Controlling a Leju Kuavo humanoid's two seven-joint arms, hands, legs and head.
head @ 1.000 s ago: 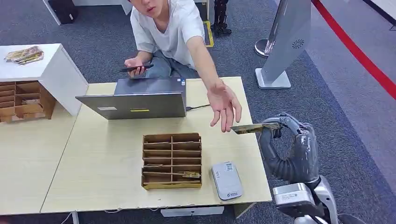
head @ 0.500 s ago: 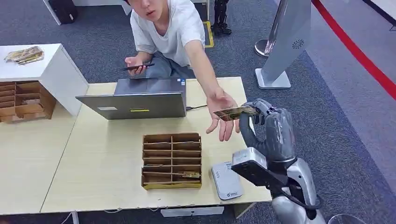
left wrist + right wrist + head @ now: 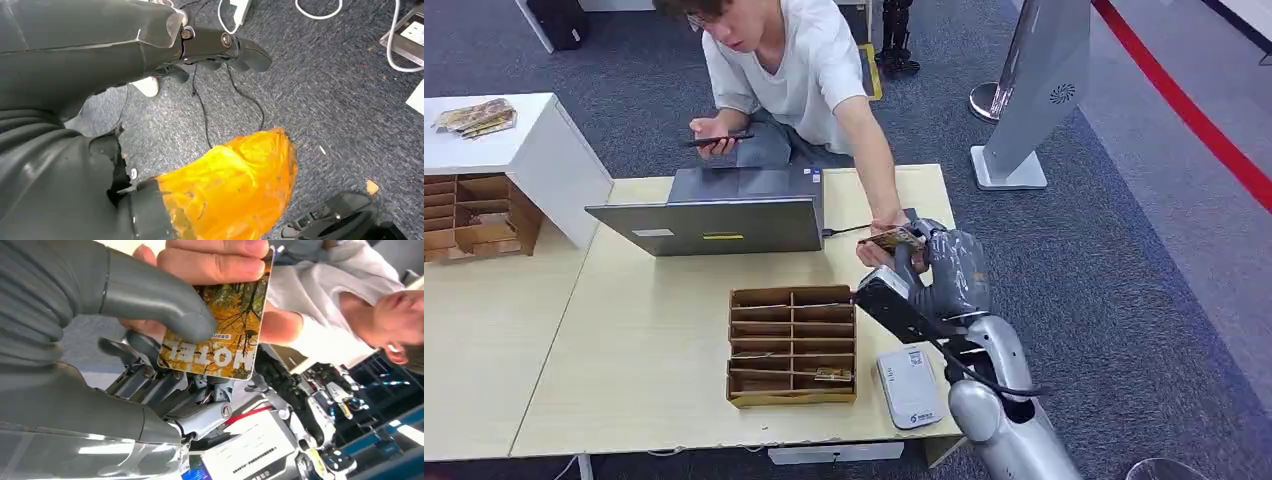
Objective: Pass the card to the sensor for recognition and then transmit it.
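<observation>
Between the right hand fingers, clamped by the thumb, sits a card printed "HOTEL"; a person's hand grips its far edge. Left hand fingers hang loosely, grasping nothing.

A: How many cards are in play?
B: One card, one grey sensor on the bench, one laptop.
A: Boxes?
B: Two divided cardboard organizers: one in the middle, another at the far left.
A: People?
B: One person, holding one phone. One robot hand over the bench.
</observation>
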